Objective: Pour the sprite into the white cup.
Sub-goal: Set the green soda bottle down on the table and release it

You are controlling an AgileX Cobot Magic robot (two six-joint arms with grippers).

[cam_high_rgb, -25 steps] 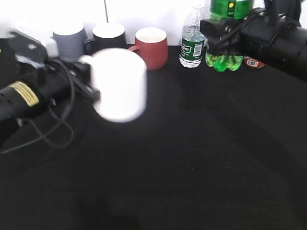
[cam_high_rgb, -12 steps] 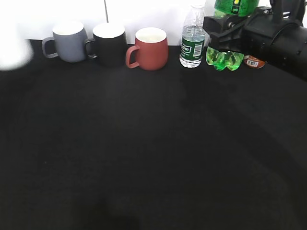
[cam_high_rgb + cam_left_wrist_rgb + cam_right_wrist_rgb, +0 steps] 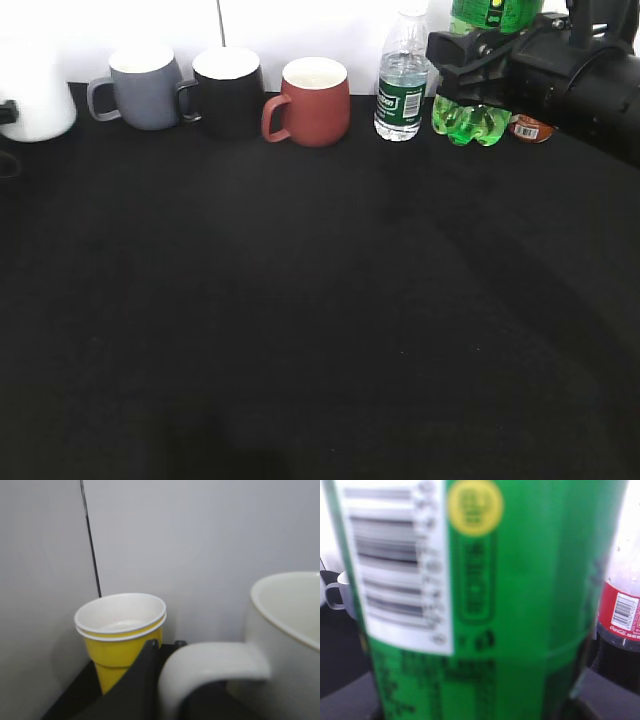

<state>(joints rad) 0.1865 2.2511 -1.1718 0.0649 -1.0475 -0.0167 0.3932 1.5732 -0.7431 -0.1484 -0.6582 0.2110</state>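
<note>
Most of the black tabletop lies bare: the whole middle and lower part of the exterior view is open cloth, and everything stands along the upper edge against the white wall.

At the far left edge of that view the white cup sits partly cut off by the frame. In the left wrist view its rim and side handle fill the lower right. The left gripper shows only as one dark finger running up beside the handle; it clamps the handle.

At the upper right the sprite stands on the tabletop, its lobed green base on the cloth and its top cut by the upper edge. The right gripper is clamped around its body. In the right wrist view the green label with barcode fills nearly the whole frame.

Counted along the back row:
- One grey mug
- One black mug with a white inside
- One red mug
- One small clear water bottle
- One cola bottle with a red label, just beside the sprite on the right
- Two yellow paper cups, stacked in the corner behind the white cup, seen only from the left wrist
</note>
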